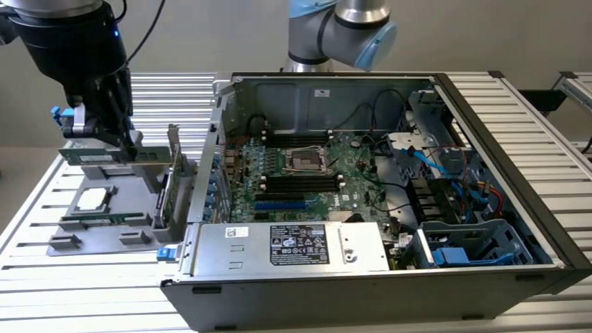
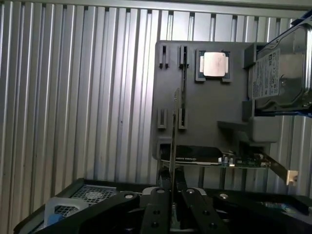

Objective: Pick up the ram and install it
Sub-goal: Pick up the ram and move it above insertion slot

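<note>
The ram (image 1: 152,154) is a thin green stick that hangs level above the grey parts holder (image 1: 69,239), at the exterior view's left. My gripper (image 1: 127,147) is shut on it near its middle. In the wrist view the ram (image 2: 175,126) is seen edge-on, running away from my gripper (image 2: 173,207) over the grey parts holder (image 2: 204,112). The open computer case (image 1: 500,139) lies to the exterior view's right, with the black memory slots (image 1: 301,184) on its motherboard.
The holder carries a processor chip (image 2: 214,63), a hard drive (image 2: 282,73), an upright expansion card (image 2: 219,157) and another green stick (image 1: 102,218). In the case are the processor socket (image 1: 303,161), a power supply (image 1: 296,243) and loose cables (image 1: 444,166). A second arm's base (image 1: 342,28) stands behind the case.
</note>
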